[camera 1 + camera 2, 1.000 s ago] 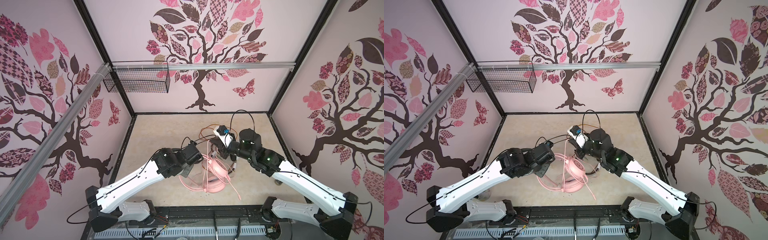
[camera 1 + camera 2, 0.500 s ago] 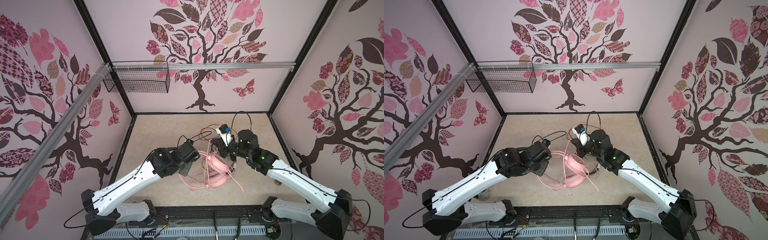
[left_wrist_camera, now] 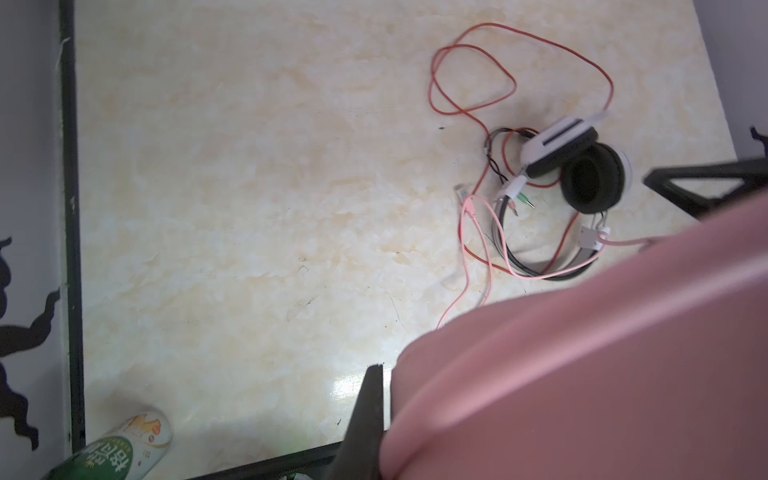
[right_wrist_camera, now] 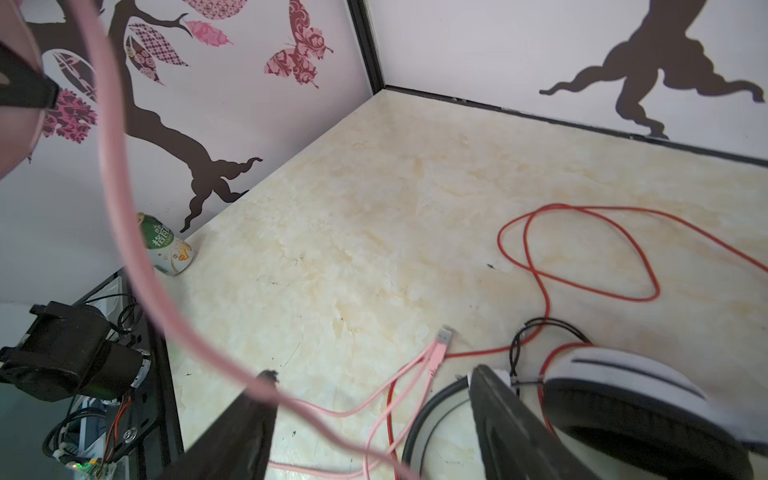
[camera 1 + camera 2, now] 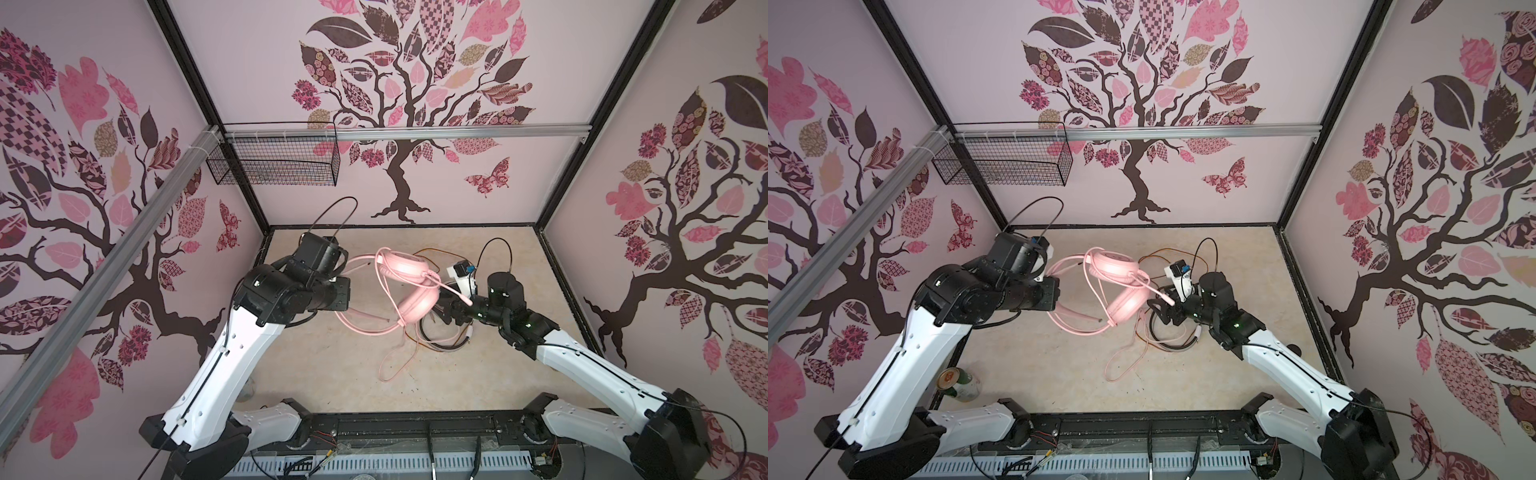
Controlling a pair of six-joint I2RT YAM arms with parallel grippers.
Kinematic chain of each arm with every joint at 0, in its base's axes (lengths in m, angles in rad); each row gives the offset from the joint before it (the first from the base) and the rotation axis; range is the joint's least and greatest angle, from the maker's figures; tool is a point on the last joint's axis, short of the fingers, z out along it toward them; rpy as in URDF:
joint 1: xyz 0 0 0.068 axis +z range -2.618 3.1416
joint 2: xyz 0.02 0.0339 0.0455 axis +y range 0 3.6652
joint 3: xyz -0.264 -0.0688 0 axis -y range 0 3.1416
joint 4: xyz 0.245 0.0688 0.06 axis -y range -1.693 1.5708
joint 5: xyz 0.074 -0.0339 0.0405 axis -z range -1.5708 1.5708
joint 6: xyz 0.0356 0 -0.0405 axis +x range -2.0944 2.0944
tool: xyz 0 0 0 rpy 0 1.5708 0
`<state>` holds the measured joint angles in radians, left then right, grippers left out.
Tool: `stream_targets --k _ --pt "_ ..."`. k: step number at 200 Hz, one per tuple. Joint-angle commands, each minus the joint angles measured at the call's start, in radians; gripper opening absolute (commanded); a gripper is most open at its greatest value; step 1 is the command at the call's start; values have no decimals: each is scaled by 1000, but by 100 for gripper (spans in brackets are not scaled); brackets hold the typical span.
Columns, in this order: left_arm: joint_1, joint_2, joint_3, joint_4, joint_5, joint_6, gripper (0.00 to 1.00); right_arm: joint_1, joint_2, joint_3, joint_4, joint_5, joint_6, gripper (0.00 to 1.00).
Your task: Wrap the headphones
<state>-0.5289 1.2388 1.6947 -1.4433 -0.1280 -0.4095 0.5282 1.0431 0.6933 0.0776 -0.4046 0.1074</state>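
- Winding step: closed left end effector (image 5: 1057, 293) holds pale pink over-ear headset (image 5: 409, 272) aloft.
- Right end effector (image 4: 374, 372) open; next, likely grasp the trailing pink cable (image 5: 390, 365).

Surface (image 5: 332, 374): beige marbled top, black frame edge all round.
White-and-black headset (image 3: 577, 166) lying flat, right of centre.
Its orange-red cable (image 3: 432, 83) loose in loops toward far side.
Pink cable (image 5: 388, 365) tail looped on surface just near-left of that headset, plug (image 4: 438, 357) resting beside it.
Drink can (image 5: 957, 382) in near-left corner.
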Motion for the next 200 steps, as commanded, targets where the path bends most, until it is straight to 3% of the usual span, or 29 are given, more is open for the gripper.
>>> stream_targets --k 1,24,60,85,118,169,200 --pt "28 11 48 9 120 -39 0 -15 -86 -27 2 -7 31 77" --pt "29 23 80 11 118 -105 0 -15 -105 -60 -26 39 36 77" --pt "30 27 158 -42 -14 -240 0 -16 -42 -71 -33 65 92 76" --pt "29 -1 179 -3 8 -262 0 -16 51 -65 17 -22 176 75" --pt "29 30 291 -50 -70 -274 0 -17 203 -52 132 -168 303 70" --pt "30 44 326 -50 -89 -278 0 -7 388 6 298 -280 448 67" --pt "29 35 318 -29 -78 -269 0 56 519 80 387 -299 519 65"
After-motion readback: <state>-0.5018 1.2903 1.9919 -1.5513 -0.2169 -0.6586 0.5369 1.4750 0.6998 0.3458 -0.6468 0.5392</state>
